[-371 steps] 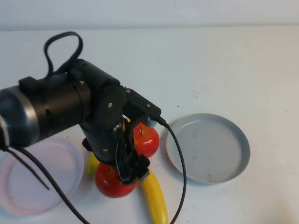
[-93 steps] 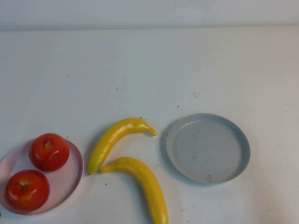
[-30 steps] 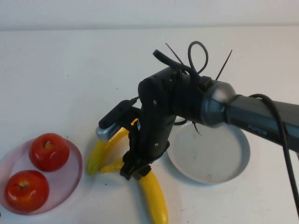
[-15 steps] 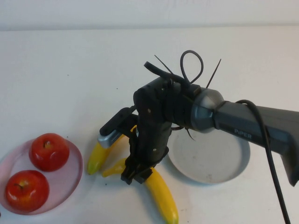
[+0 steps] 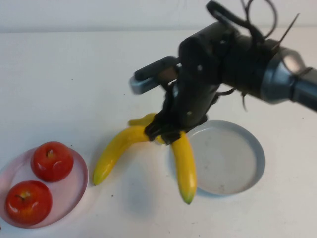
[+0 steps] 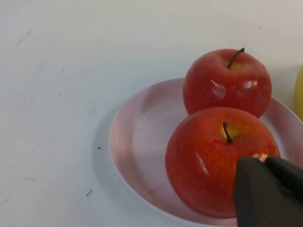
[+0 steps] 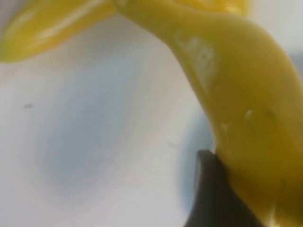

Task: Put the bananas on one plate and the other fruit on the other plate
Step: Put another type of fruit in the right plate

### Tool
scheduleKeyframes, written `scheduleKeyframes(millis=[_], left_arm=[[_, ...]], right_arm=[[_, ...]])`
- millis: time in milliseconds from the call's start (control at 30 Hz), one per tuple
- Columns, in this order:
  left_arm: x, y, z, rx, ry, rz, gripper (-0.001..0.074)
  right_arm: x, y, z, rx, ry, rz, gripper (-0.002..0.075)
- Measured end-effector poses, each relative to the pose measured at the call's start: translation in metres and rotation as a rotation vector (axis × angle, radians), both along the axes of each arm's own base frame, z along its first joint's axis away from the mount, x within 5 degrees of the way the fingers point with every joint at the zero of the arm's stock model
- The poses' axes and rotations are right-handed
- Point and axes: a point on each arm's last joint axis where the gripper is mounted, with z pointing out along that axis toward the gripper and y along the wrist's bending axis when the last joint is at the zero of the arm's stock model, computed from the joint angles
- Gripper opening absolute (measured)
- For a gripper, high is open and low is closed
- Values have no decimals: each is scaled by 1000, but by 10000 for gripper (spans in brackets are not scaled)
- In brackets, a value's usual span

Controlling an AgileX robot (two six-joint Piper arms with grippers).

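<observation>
My right gripper (image 5: 166, 131) is shut on one banana (image 5: 184, 166) and holds it in the air. The banana's lower tip hangs over the near left rim of the grey-blue plate (image 5: 233, 158). In the right wrist view the held banana (image 7: 246, 104) fills the frame beside one dark finger (image 7: 210, 194). The second banana (image 5: 116, 148) lies on the table left of the gripper. Two red apples (image 5: 52, 161) (image 5: 28, 202) sit on the pale pink plate (image 5: 79, 174). My left gripper (image 6: 262, 160) hovers shut beside the pink plate; it is out of the high view.
The white table stretches bare behind the plates. The right arm (image 5: 247, 54) reaches in from the right, above the far side of the grey-blue plate. The pink plate (image 6: 137, 142) lies at the table's near left corner.
My right gripper has lifted the banana off the table and carried it right and away, toward the grey-blue plate. The other banana has stayed put, but the apples have moved onto the pink plate.
</observation>
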Motion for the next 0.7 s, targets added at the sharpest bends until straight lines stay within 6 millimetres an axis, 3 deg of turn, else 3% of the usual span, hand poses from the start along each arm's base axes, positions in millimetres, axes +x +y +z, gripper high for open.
scheduleKeyframes(millis=[233,400,700], left_arm=[[0,0,0,0,0,0,4],[0,0,0,0,0,0,4],[0,0,0,0,0,0,4]], right_arm=[[37,-60,-19,-69,54,-221,308],[52,-94,-38,-93,98,-346,308],[62,-101,-67,-131,156,-379,307]])
